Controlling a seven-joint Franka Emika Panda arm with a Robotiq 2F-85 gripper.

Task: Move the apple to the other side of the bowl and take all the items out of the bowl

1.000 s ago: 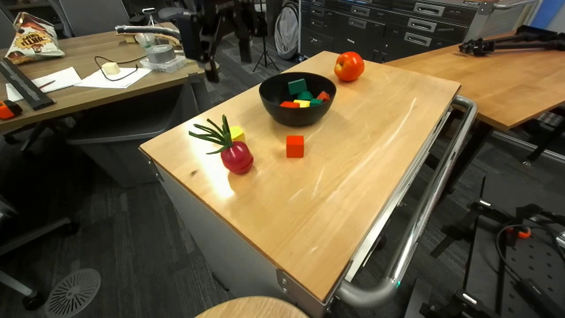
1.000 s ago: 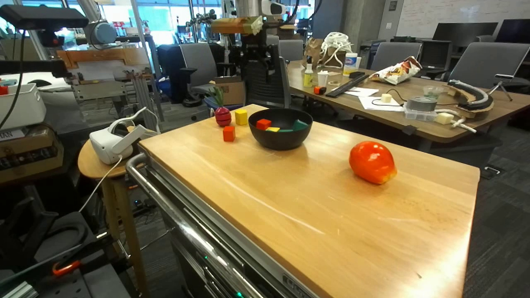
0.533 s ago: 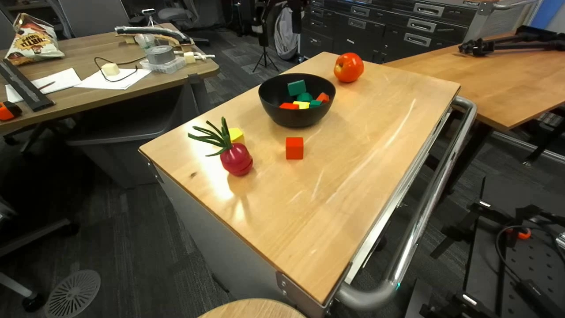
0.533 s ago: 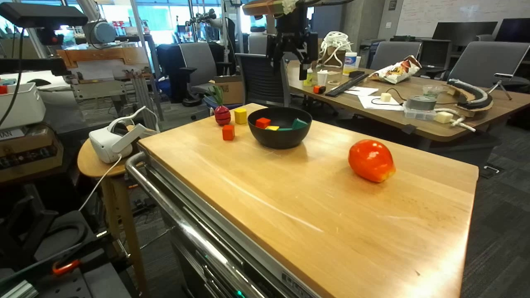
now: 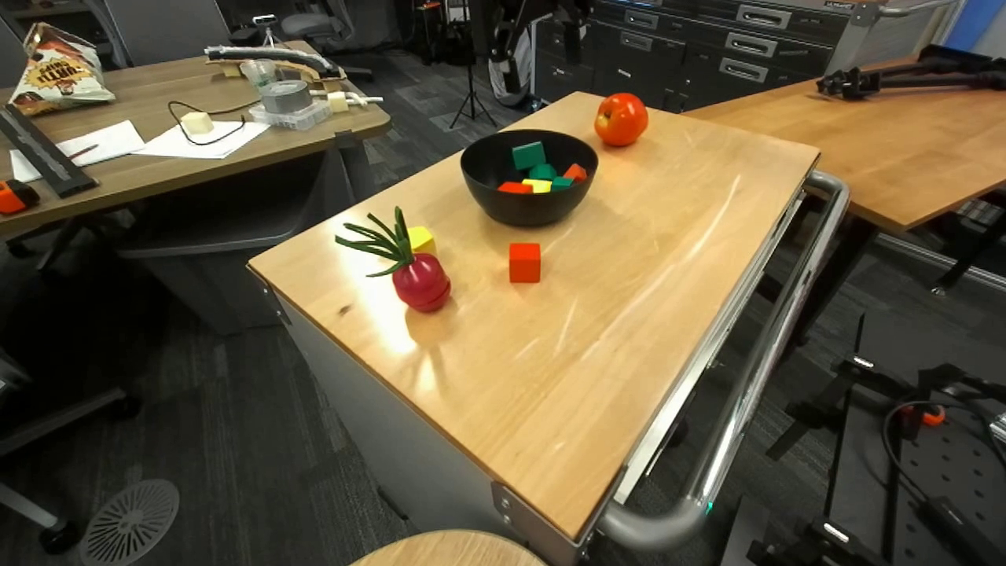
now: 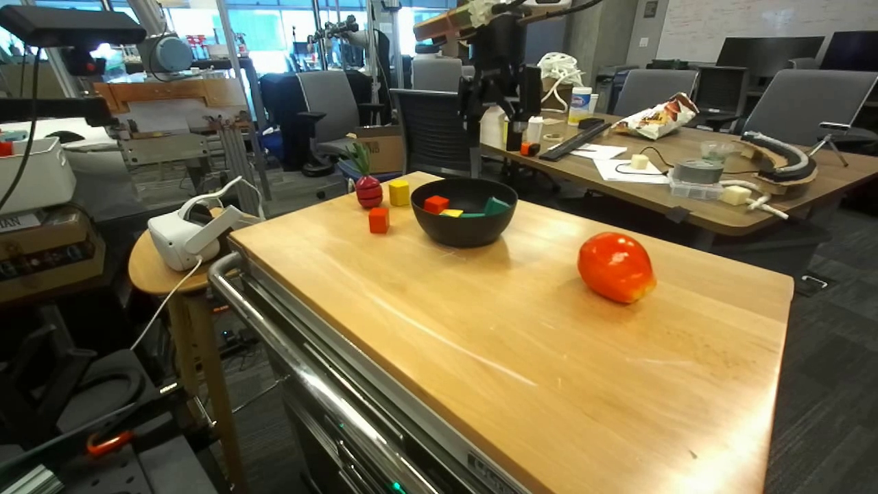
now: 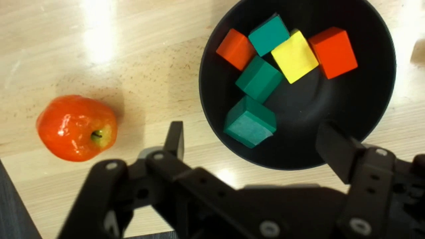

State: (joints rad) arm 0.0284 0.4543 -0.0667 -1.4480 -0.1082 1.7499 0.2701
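The black gripper [image 7: 254, 141] hangs empty, jaws wide, likely to straddle a green block [image 7: 250, 122] in the round black bowl [image 7: 298, 132] below, the shiny red-orange apple [image 7: 77, 128] outside them.

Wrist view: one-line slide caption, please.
Open, empty jaws in the foreground, a black bowl holding six coloured blocks, and the apple apart from it on the wooden tabletop.

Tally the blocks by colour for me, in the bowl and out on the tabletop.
Red-orange blocks: 3 (2 in the bowl, 1 outside)
Green blocks: 3 (all in the bowl)
Yellow blocks: 2 (1 in the bowl, 1 outside)
Total: 8
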